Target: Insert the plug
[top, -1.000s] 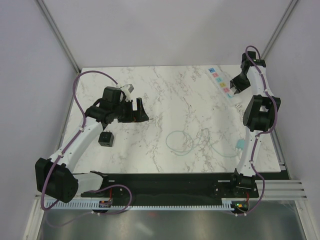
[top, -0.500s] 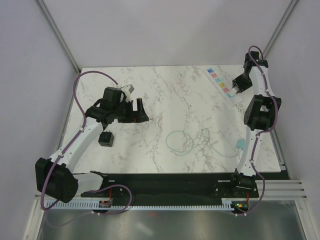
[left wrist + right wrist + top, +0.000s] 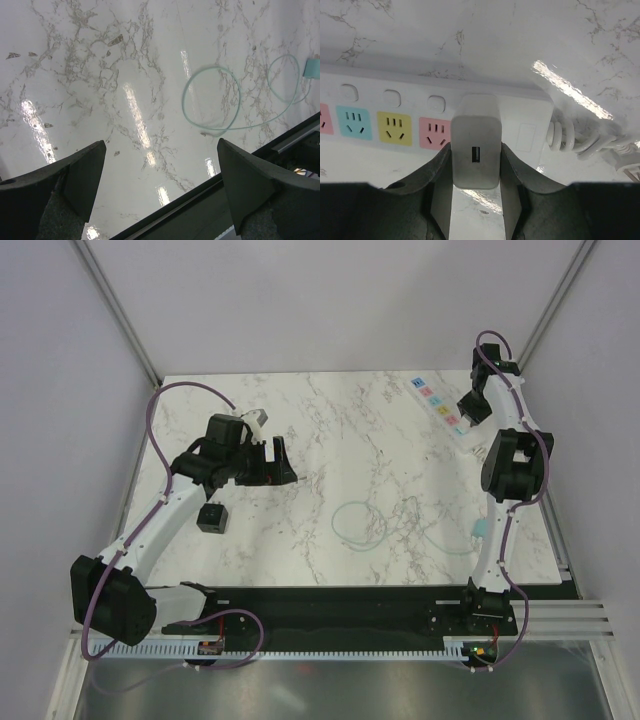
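The plug (image 3: 211, 517), a small black cube, lies on the marble table to the near left, beside my left forearm and apart from both grippers. My left gripper (image 3: 283, 455) hovers open over bare marble, its jaws (image 3: 160, 150) wide with nothing between them. At the far right, my right gripper (image 3: 467, 412) hangs over the white power strip (image 3: 438, 403). In the right wrist view its fingers (image 3: 437, 167) are shut on a white charger block (image 3: 476, 145) with a USB port. The block stands on the strip (image 3: 525, 107), just right of the pink socket (image 3: 434, 132). Its pins are hidden.
A thin pale-green cable (image 3: 358, 523) lies coiled mid-table and runs to a teal connector (image 3: 478, 531) by the right arm; both also show in the left wrist view, cable (image 3: 210, 100) and connector (image 3: 312, 67). The strip's thick white cord (image 3: 580, 137) leaves its right end.
My right wrist has shifted a little back and left along the power strip, still gripping the white block. The left arm and the black plug have not moved.
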Controlling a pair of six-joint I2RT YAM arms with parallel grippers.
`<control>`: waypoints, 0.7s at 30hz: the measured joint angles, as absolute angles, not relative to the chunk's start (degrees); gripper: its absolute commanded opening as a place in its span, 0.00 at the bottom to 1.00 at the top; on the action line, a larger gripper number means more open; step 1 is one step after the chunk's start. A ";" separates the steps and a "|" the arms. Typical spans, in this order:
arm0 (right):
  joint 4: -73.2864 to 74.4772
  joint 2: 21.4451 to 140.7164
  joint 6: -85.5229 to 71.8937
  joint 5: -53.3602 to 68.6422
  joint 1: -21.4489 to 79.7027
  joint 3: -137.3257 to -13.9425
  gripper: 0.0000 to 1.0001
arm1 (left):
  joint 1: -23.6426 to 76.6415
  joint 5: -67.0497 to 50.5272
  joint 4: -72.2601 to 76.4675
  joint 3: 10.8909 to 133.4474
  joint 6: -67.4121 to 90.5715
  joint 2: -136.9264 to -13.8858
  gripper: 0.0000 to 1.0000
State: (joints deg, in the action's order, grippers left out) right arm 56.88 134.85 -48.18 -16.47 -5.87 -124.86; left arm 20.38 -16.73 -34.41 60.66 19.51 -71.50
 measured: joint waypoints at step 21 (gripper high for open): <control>50.92 134.45 -44.75 -25.93 -2.48 -119.33 0.00 | 20.38 -16.56 -34.39 60.55 19.51 -70.30 1.00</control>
